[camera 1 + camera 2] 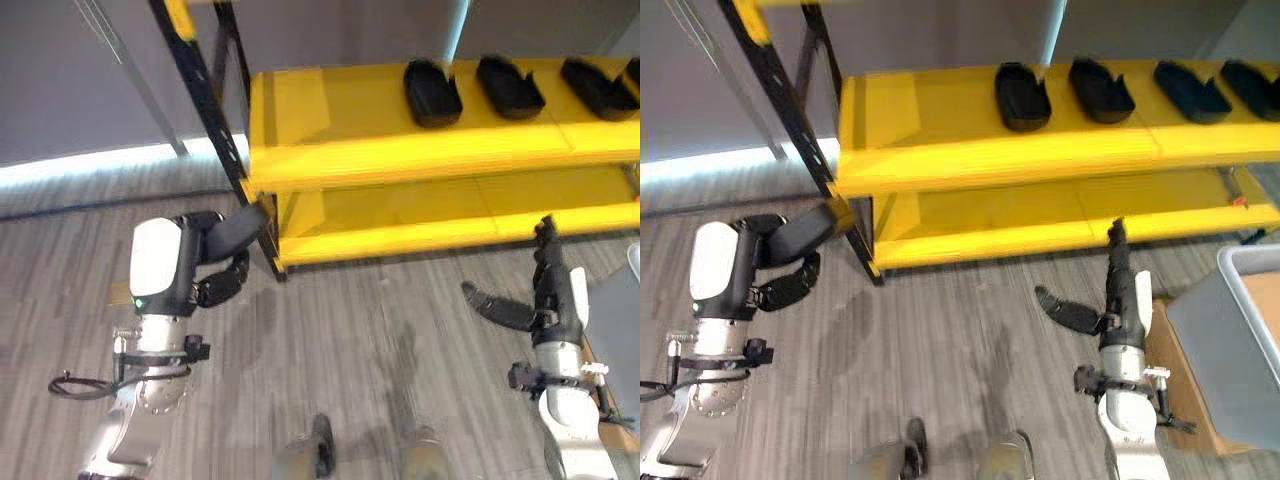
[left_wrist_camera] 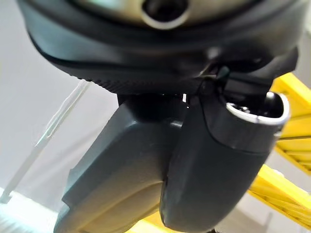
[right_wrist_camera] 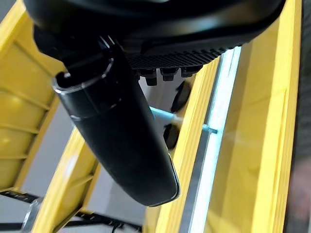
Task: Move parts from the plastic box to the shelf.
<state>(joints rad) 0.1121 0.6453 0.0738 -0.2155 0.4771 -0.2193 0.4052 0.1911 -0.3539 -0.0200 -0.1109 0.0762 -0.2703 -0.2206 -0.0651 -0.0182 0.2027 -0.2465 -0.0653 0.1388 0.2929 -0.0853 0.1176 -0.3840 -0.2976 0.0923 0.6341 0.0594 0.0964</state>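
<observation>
- A dark grey part point(image 1: 238, 228) is pinched in the left hand point(image 1: 215, 272), low by the yellow shelf point(image 1: 330, 160) corner.
- It's judged stiff, light, slick plastic; best gripped mid-body.
- Right hand point(image 1: 1118, 290) is seen spread, empty.
- Other parts point(image 1: 1022, 97) are already shelved.

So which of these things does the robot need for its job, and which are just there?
For the job:
- yellow shelf
- black parts on a middle tier
- grey plastic box
- dark grey part gripped by the left hand
- right hand, fingers straight

Just there:
- brown base under the box
- grey floor
</observation>
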